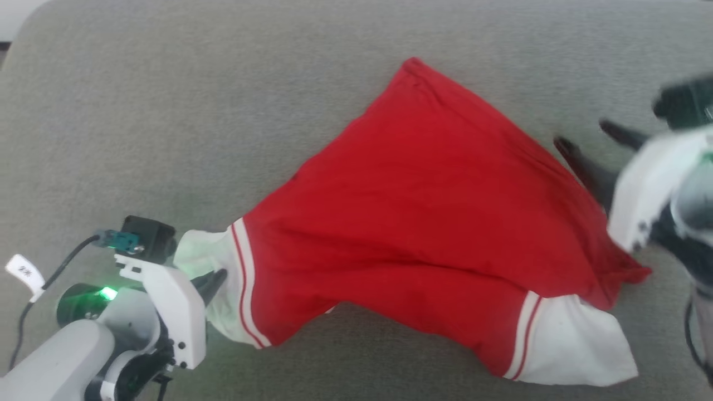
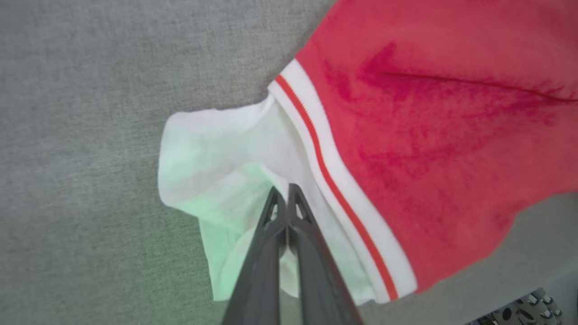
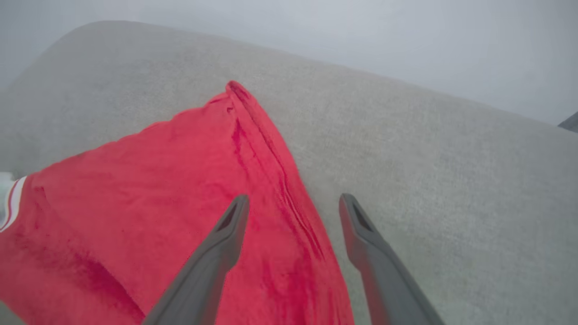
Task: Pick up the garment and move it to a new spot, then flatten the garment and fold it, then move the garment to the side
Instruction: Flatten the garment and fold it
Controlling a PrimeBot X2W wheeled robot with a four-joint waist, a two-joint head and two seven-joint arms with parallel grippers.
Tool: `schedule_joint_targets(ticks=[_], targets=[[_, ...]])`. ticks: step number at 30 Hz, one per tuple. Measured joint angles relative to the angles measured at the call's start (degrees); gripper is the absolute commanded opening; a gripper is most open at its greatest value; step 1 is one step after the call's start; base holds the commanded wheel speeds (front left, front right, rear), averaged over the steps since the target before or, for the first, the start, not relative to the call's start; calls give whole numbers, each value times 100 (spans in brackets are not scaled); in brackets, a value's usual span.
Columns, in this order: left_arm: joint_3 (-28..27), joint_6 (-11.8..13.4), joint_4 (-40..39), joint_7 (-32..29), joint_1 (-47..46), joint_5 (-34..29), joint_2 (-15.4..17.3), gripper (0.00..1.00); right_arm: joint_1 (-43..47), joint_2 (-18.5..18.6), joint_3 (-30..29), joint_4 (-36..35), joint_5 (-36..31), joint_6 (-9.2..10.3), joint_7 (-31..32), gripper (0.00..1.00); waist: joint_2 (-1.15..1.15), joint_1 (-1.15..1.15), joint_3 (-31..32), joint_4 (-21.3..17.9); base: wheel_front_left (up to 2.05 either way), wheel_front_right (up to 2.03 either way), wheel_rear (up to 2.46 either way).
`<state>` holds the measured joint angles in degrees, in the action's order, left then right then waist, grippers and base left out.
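Here the garment (image 1: 423, 211) is laid on grey upholstery (image 1: 167, 111), a white sleeve (image 2: 203, 149) pinched by the left gripper (image 2: 286, 189); the right gripper (image 3: 293, 203), blurred in the head view, is spread over its red edge

left gripper (image 2: 285, 193) closed, right gripper (image 3: 294, 201) spread wide
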<state>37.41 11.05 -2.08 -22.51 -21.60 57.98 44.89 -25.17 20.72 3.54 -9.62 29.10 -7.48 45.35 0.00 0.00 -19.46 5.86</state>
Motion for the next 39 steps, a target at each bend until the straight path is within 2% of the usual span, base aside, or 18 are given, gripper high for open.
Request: schedule_joint_targets(ticks=[4,14,23,24,29,30,31,32,39], targets=[[105,-116,48,-1,-188,-69,-142,0,-919,147,519,747,-36,-1,-20,100,0,0,-85,214,0,0,0],[479,-520,481,-15,-717,-234,-783,0,-2828,476,2035,2921,211,-1,37,100,0,0,-348,1033,0,0,0],[695,-848,938,49,-1065,-321,-1278,0,-3706,694,2986,4294,466,-1,276,100,0,0,-597,1680,0,0,0],[747,-935,1046,70,-1137,-357,-1372,0,-3824,735,3260,4512,573,0,419,100,0,0,-666,1815,0,0,0],[794,-1084,1304,157,-1267,-358,-1555,0,-4167,838,3612,4890,1011,0,953,100,0,0,-824,2044,0,0,0],[795,-1091,1347,175,-1273,-358,-1581,0,-4217,862,3650,4937,1100,0,1031,89,0,0,-843,2071,0,0,0],[799,-1111,1383,192,-1274,-358,-1601,0,-4248,873,3675,4993,1161,0,1087,25,1,0,-858,2089,0,0,0],[797,-1136,1423,202,-1285,-358,-1616,0,-4292,884,3729,5013,1230,0,1171,0,1,0,-867,2099,0,0,0],[739,-1159,1626,243,-1378,-331,-1601,0,-4349,942,3928,5058,1412,-5,921,0,0,0,-817,1958,0,0,0]])
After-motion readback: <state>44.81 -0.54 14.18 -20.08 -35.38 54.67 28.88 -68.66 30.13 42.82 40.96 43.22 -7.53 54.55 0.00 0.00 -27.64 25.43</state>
